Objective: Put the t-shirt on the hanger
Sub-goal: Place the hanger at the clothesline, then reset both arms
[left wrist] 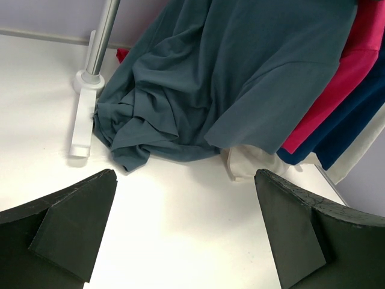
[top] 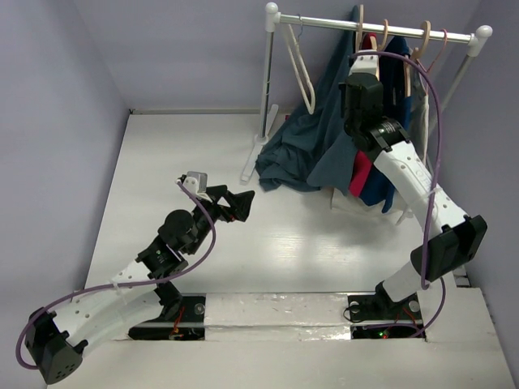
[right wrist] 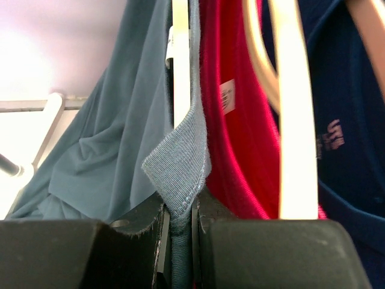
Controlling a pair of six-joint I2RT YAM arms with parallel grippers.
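The right gripper's (right wrist: 180, 212) jaws are standing narrow, pinching a fold of ribbed collar on the t-shirt (right wrist: 108, 150) up beside the hanger (top: 359, 28), which is hooking over the rack rail (top: 373, 27). A red shirt (right wrist: 240, 120) and a navy shirt (right wrist: 349, 150) are hanging just beside that grip. The t-shirt is draping down from the rail, its lower part bunching on the tabletop (top: 186, 162) near the rack's foot. The left gripper (left wrist: 185, 180) is hovering well above the tabletop, jaws spread wide and holding nothing, apart from the cloth.
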